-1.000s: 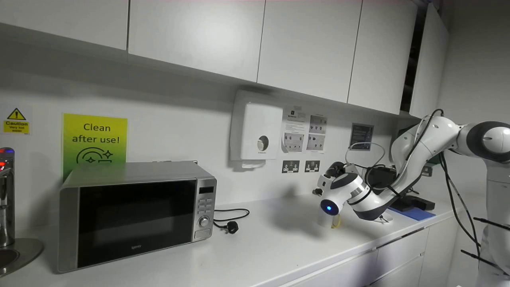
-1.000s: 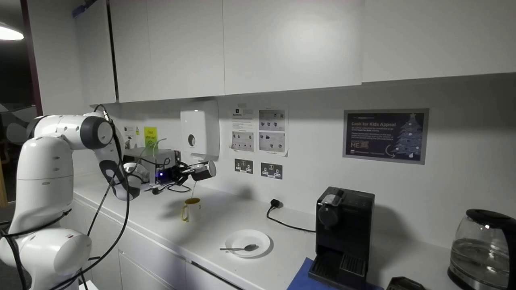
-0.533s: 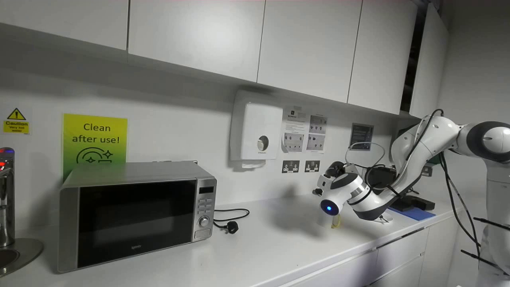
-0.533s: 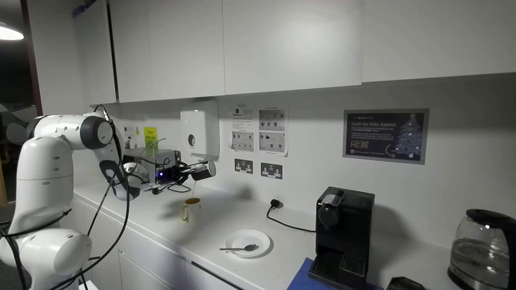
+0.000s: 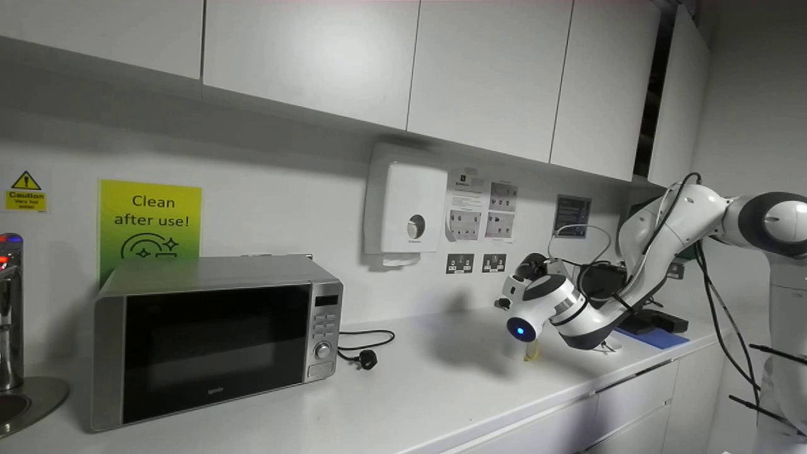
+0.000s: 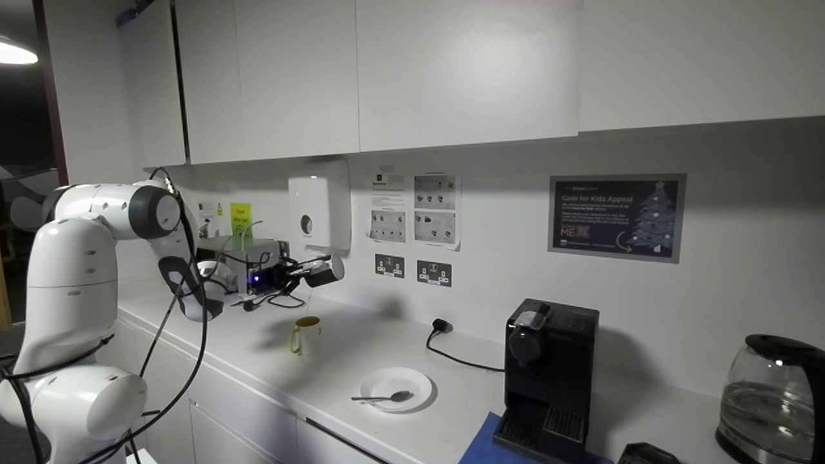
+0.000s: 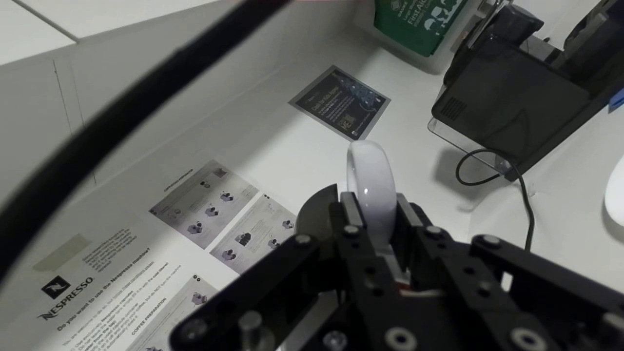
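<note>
Wrist view: the black gripper point(image 7: 379, 207) clamps a black cylindrical mug point(image 7: 316, 212) by its glossy white handle point(image 7: 371, 178). Left in an exterior view, this mug point(image 6: 324, 272) tilts above a white cylindrical cup point(image 6: 311, 338) (yellow-lined, yellow-handled).

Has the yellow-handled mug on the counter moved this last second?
No: in an exterior view the yellow-handled mug shows no visible shift against the left-hand wall socket.

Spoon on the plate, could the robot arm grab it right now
Probably not: the gripper is closed on the white handle of a dark mug, though the spoon itself lies uncovered on the plate.
</note>
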You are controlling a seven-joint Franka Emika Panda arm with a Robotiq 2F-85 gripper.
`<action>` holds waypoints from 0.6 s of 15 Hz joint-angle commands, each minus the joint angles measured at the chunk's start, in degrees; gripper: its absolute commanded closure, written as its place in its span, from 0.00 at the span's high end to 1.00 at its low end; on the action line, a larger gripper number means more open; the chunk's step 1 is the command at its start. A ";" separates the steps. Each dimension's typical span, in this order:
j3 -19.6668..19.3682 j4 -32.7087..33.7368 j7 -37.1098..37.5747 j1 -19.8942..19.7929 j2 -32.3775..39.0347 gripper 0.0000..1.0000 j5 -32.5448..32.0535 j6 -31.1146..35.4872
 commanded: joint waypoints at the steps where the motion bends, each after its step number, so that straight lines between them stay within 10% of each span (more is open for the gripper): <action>1: 0.50 -0.41 1.57 0.18 0.09 0.05 -2.43 -4.35; 9: 0.42 -0.34 1.46 0.12 0.68 0.05 -3.02 -4.55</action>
